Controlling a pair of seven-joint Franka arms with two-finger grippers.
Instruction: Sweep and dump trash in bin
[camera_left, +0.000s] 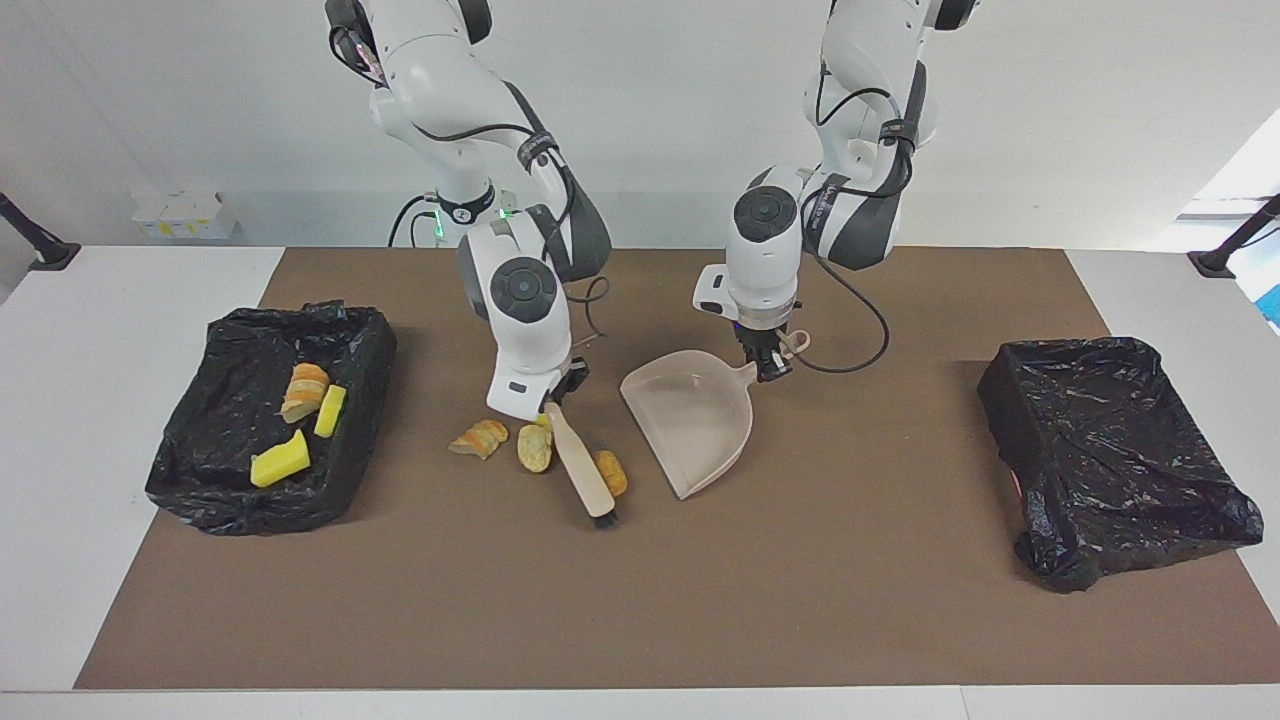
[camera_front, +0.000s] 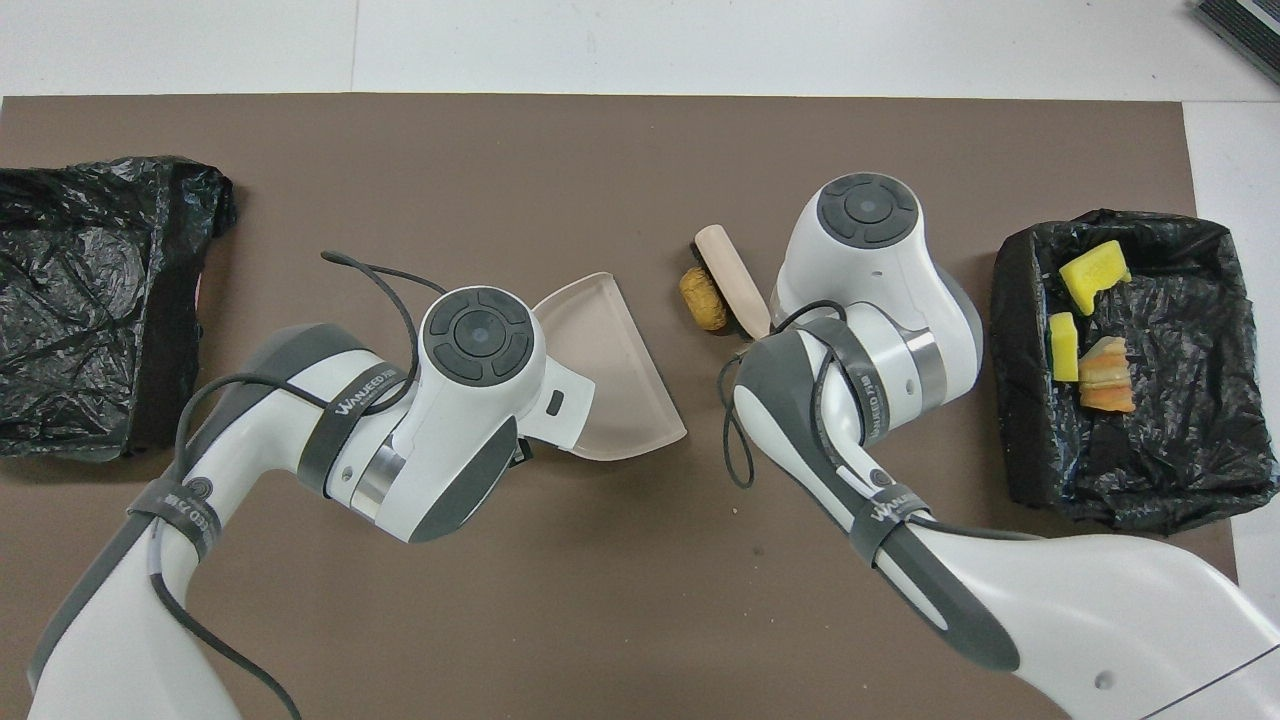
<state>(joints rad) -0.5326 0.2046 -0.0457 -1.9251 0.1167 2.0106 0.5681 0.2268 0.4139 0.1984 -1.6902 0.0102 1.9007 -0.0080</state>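
Right claw (camera_left: 556, 397) clenched on beige brush (camera_left: 581, 463), long axis slanting away from robots, bristle end farthest. Four loose trash pieces (camera_left: 530, 447) flank it on brown bench mat (camera_left: 700, 600), beside beige plastic dustpan (camera_left: 690, 415), gripped by left claw (camera_left: 772, 366).

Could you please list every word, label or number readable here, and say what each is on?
"WANJEED 718", roughly; the last characters are unclear: grey strap on the left arm.
"WAN...": the same kind of strap on the right arm, mostly blurred.
Straps in the facing view: too small to read.
Nothing else carries text.
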